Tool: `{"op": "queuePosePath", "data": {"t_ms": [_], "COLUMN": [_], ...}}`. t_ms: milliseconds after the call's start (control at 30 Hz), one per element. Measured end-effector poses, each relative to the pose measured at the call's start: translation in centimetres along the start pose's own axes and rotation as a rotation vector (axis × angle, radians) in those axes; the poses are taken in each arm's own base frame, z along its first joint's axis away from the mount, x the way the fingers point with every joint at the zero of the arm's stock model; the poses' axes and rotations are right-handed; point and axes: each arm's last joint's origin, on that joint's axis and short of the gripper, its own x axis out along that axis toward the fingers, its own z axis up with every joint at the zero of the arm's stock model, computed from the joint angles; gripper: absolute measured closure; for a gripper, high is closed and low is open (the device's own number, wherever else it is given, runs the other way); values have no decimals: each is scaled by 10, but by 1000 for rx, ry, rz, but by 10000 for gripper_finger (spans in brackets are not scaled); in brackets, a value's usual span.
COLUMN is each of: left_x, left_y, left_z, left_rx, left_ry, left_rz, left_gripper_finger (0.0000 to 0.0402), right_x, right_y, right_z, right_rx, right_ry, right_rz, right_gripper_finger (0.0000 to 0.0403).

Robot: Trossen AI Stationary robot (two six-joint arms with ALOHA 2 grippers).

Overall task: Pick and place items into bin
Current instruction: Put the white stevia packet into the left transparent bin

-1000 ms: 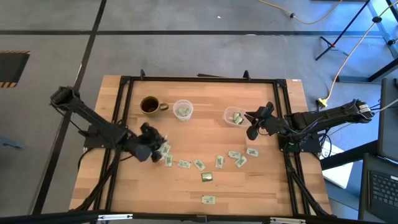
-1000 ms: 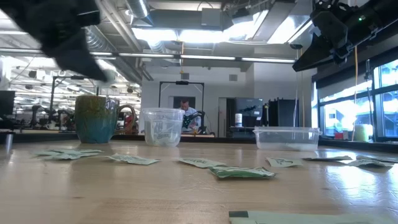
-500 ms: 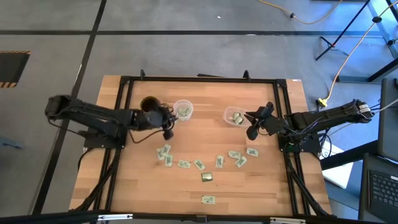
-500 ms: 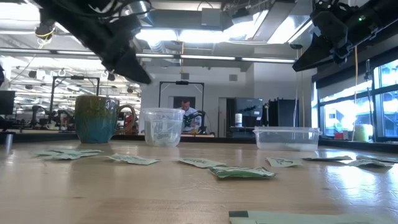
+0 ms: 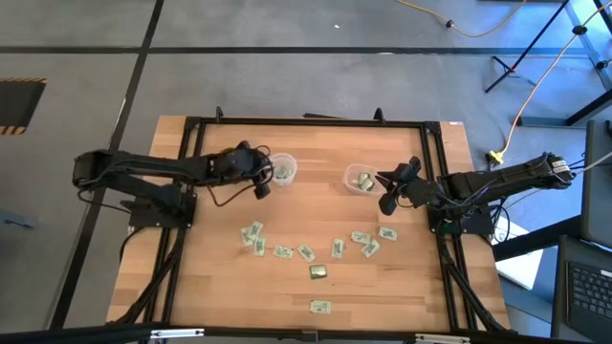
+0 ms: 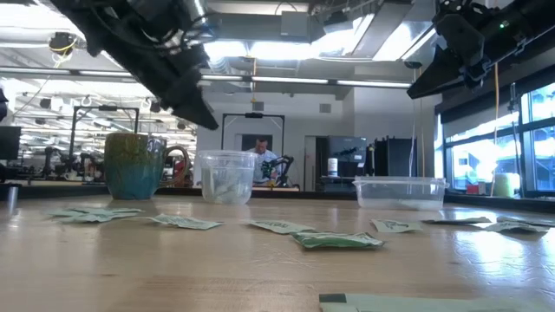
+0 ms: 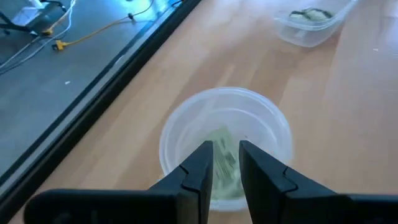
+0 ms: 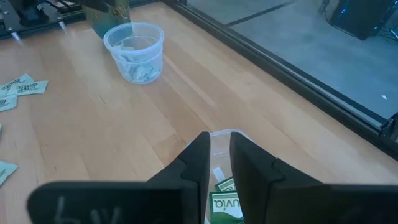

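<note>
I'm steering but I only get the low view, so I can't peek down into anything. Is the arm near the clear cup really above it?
Observer: Almost. In the high view the left gripper sits at the edge of the clear cup, and its wrist camera looks down into the cup.
Operator: Is anything in the cup?
Observer: Yes, the right wrist view shows green-and-white packets lying inside it.
Operator: Where's the other arm?
Observer: The right gripper hangs by the clear tub, on the side facing its own arm's base.
</note>
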Motion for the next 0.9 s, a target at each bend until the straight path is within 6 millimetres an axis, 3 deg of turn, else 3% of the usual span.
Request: {"op": "queuePosePath", "data": {"t_ms": [133,233,467,700,900], "left_x": [15,17,-4,-24,-28], "left_y": [-2,-4,-19,-50,-82], "left_z": [-2,8,34,24,11], "left_rx": [36,73,186,284,407], "left_ry": [41,99,297,403,440], "left_rz": [-9,-13,-186,-446,-535], "left_gripper_finger": [329,329,329,329,329], "right_x": [0,0,0,0,0], "right_y": [0,0,0,0,0], "right_z": [0,0,0,0,0], "right_rx": [0,0,-3,-2,-2], "right_ry": [0,0,1,2,3], "right_rz": [0,0,0,-1,-1], "right_gripper_finger": [336,336,336,336,336]}}
